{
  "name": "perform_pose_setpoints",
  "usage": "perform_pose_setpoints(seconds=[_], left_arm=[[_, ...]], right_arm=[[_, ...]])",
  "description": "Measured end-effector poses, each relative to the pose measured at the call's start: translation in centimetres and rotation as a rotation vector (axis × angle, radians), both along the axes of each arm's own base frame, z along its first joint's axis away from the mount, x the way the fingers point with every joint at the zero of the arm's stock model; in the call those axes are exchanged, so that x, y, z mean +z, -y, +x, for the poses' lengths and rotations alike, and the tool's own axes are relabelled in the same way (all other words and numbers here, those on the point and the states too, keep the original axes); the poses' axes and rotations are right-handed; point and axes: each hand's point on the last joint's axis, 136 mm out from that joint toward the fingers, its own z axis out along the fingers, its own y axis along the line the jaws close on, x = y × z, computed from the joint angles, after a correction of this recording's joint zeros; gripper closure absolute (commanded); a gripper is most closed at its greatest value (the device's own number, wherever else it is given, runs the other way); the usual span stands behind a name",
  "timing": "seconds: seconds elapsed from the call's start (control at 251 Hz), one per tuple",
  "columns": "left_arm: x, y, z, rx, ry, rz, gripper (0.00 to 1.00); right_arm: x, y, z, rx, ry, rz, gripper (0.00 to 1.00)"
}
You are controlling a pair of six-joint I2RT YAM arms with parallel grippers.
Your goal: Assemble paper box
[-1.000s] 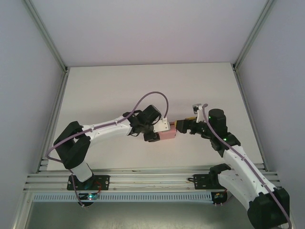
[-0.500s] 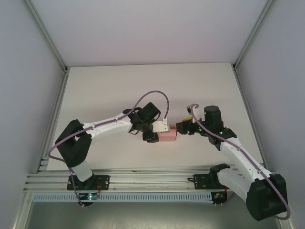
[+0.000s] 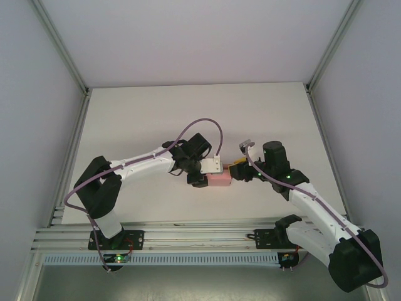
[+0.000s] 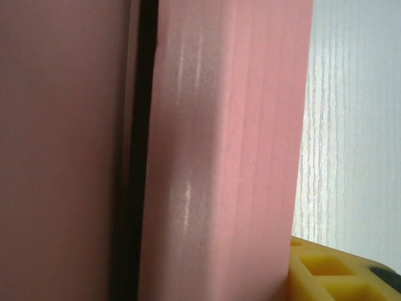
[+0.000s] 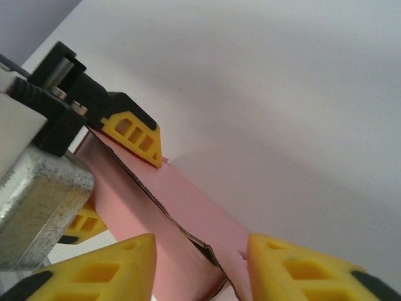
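- The box (image 3: 220, 180) lies near the middle of the desk (image 3: 156, 113), a little toward its near edge, between the two claws.
- The left claw (image 3: 208, 174) grips the box's left end. In the right wrist view its yellow fingers (image 5: 135, 133) sit above and below the card, pinching it.
- The right claw (image 3: 235, 171) straddles the box's right end, one finger on each side. The pictures do not show whether it has clamped the card.
- The step appears to be work on the right end. The body looks folded up already, while that end looks open and unfinished.
- The next move probably calls for a firm but light pinch on the end flap, so the thin card does not buckle, with the left claw bracing the body.
- The top view gives the layout, but the claws hide the box's ends.
- The right wrist view shows the open end's ragged edge between that claw's fingers.
- The left wrist view shows a dark gap running along between two pink panels, and a yellow finger corner (image 4: 326, 273) whose owner cannot be told.
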Motion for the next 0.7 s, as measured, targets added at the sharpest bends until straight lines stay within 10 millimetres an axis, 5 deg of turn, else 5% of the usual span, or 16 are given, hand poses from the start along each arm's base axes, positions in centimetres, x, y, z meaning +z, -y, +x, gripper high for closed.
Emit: perform_pose_setpoints(seconds=[0.231, 0.479, 0.702], left_arm=[[0.00, 0.02, 0.03, 0.000, -0.006, 0.007, 0.48], [0.00, 0.17, 0.18, 0.005, -0.019, 0.018, 0.48], [-0.06, 0.09, 0.25, 0.027, -0.027, 0.029, 0.48]], right_arm=[[-0.50, 0.50, 0.07, -0.047, -0.018, -0.066, 0.85], [-0.52, 0.61, 0.17, -0.119, -0.067, -0.069, 0.96], [-0.27, 0.33, 0.37, -0.247, -0.130, -0.004, 0.96]])
